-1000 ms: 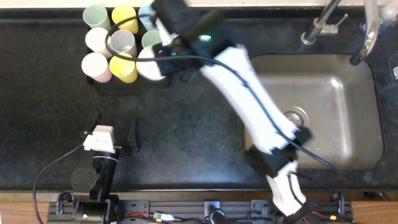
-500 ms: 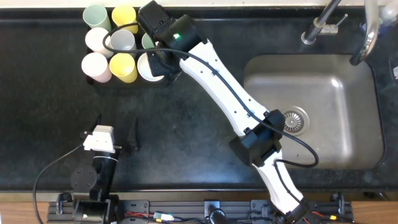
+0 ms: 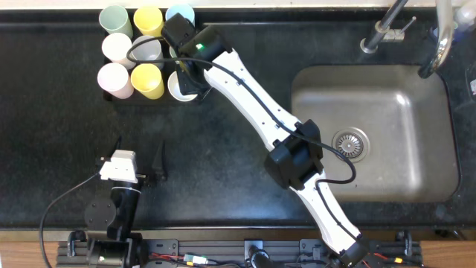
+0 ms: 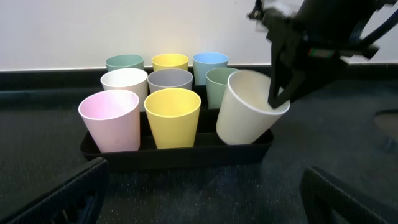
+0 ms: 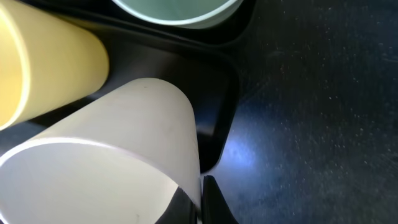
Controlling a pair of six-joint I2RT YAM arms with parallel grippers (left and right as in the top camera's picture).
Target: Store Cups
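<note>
- Now, from above, the right gripper (image 3: 186, 67) has dropped to the near right corner of the tray (image 3: 134, 102), clamping the cream cup (image 3: 178, 88)
- Left wrist view: cup tilted into the last slot; left gripper (image 4: 202, 171) splayed, idle
- Right wrist view: not yet seated

Steel sink (image 3: 405, 138), faucet (image 3: 383, 30), black countertop (image 3: 208, 175)

Open counter (image 3: 212, 167) beside crowded tray (image 4: 180, 157)

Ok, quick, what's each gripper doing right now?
Left gripper: open, holding nothing.
Right gripper: shut on the rim of the cream cup.
</note>
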